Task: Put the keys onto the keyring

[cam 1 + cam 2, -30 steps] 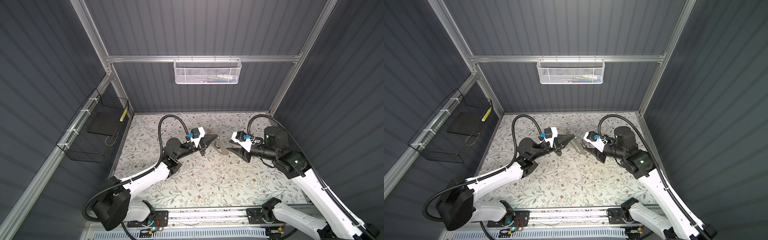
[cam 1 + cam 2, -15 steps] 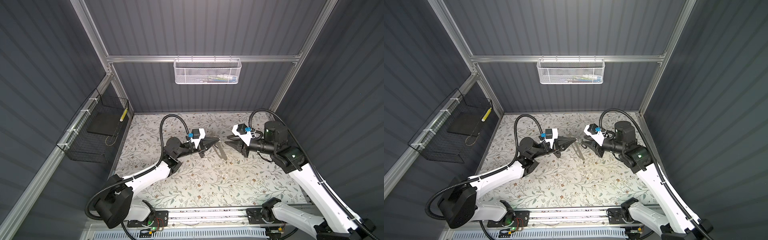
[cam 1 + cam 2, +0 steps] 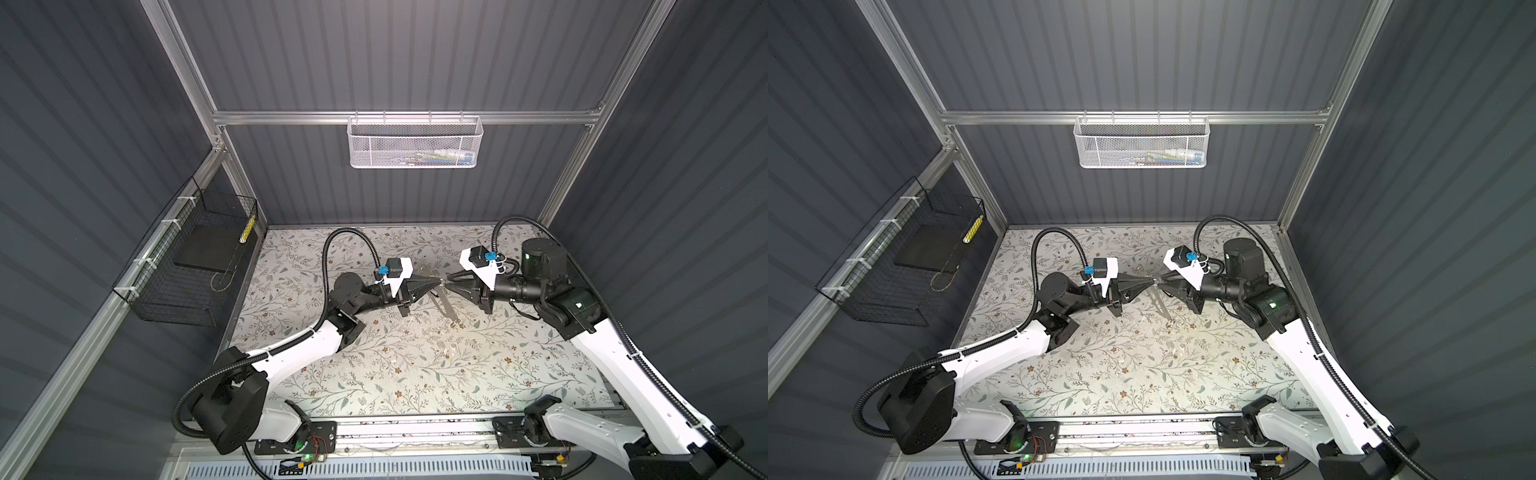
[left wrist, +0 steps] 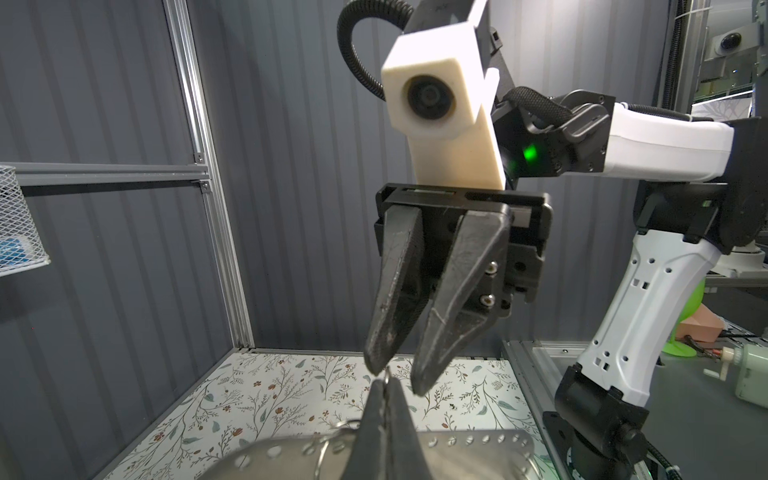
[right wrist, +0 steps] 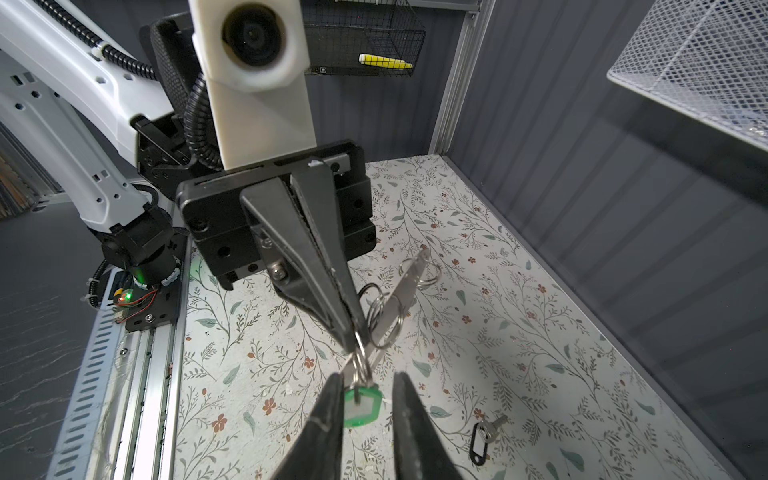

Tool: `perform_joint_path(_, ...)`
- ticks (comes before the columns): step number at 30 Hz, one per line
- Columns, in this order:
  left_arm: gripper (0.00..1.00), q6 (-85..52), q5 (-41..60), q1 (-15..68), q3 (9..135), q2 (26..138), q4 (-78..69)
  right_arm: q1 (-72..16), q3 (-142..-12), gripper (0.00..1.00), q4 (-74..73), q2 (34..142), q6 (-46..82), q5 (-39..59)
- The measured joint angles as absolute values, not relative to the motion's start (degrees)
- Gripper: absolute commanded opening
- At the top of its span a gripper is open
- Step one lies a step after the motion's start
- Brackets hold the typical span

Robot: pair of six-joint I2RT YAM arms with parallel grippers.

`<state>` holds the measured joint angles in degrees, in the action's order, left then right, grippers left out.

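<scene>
The floral mat (image 3: pixel 415 374) serves only as the ground; both arms are brought together above its middle. There the left gripper (image 5: pixel 353 336) is held level, with its jaws pressed together on the metal ring of the keyring (image 5: pixel 360 399). It seems to be kept this way so that the ring is offered, clear of the mat, to the other arm. The right gripper (image 4: pixel 397 376) is placed tip to tip against it, its jaws apart, and the green tag (image 5: pixel 363 415) hangs between its fingers (image 5: pixel 324 419). One edge of the tag seems to touch a finger, but no grip is made yet. A perforated metal strip (image 5: pixel 409 278) with more rings is seen hanging by the left gripper's tip; how it is attached cannot be told. The keyring is small: a thin bright ring joined to a six-sided green tag with a pale label window. One key (image 5: pixel 496 422) with a black tag (image 5: pixel 478 442) is lying on the mat, well apart, not yet threaded.
</scene>
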<state>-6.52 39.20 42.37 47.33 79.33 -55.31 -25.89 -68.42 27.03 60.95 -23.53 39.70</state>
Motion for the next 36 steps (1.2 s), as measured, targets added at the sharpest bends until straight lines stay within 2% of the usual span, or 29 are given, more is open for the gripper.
perform_joint_path(6,0.0,-6.59,40.16,42.37,47.64,79.33,-55.31,-25.89,-68.66,0.2,27.18,61.8,-23.53,39.7)
perform_joint_path(23,0.0,-7.84,42.94,41.91,48.34,80.25,-55.75,-25.5,-68.71,0.01,28.53,62.15,-23.59,43.38)
perform_joint_path(28,0.0,-8.23,43.4,41.89,48.42,80.29,-55.88,-25.45,-69.01,0.0,28.95,62.24,-23.57,43.83)
perform_joint_path(31,0.0,-8.27,43.68,41.82,48.49,80.29,-56.29,-25.43,-69.3,0.09,29.12,62.37,-23.46,44.23)
perform_joint_path(36,0.0,-8.64,44.31,41.8,48.49,80.29,-56.42,-25.5,-69.38,0.11,29.12,62.74,-23.33,44.66)
